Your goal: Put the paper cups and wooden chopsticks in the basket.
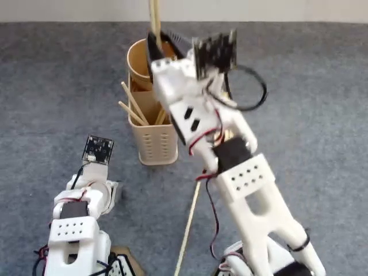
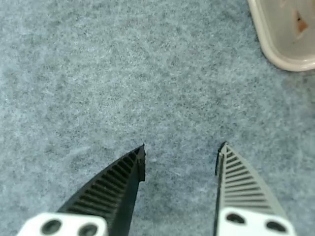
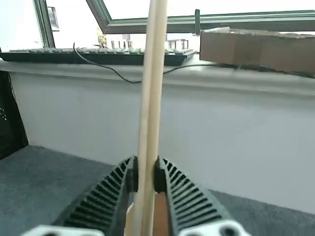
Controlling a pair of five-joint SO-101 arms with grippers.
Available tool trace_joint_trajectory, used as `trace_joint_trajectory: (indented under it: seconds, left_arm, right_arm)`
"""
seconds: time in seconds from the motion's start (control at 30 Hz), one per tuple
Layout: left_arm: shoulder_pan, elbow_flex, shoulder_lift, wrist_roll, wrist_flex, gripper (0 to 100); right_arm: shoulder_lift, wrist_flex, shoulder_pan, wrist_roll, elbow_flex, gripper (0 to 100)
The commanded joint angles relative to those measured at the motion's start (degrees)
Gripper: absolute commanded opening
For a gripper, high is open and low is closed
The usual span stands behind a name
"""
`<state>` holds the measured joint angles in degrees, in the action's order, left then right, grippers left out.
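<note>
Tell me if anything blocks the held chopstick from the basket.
Nothing lies between them. The right hand holds the chopstick upright over the basket, where a paper cup fills the far end; it may land inside the cup.

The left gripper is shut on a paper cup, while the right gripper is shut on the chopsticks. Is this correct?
Not quite. The left gripper is open and holds nothing, above the grey carpet, as the left wrist view shows. The right gripper is indeed shut on the chopsticks.
</note>
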<state>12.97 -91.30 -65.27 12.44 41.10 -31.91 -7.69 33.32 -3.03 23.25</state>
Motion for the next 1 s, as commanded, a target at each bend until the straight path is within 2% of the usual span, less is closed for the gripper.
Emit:
trace_joint_trajectory:
  seconds: [0.0, 0.27, 0.47, 0.73, 0.87, 0.97]
  left_arm:
    - [-0.8, -0.1, 0.0, 1.0, -0.6, 26]
    - [-0.8, -0.1, 0.0, 1.0, -0.6, 26]
    - [-0.8, -0.1, 0.0, 1.0, -0.6, 26]
    - [-0.8, -0.3, 0.0, 1.0, -0.7, 26]
    - [-0.8, -0.4, 0.0, 1.0, -1.5, 26]
    - [-0.8, -0.4, 0.0, 1.0, -1.5, 26]
  right_arm:
    - [-5.7, 6.2, 2.2, -0.4, 12.2, 0.5]
    - [-7.1, 4.5, 3.3, -0.2, 13.1, 2.2]
    - [-7.1, 4.3, 3.3, -0.2, 13.1, 19.4]
    - [-9.2, -3.5, 3.3, 1.6, 10.9, 19.5]
    - [-15.0, -15.0, 3.3, 6.2, 6.2, 19.5]
    - [-18.7, -32.0, 2.4, 8.2, -3.2, 19.5]
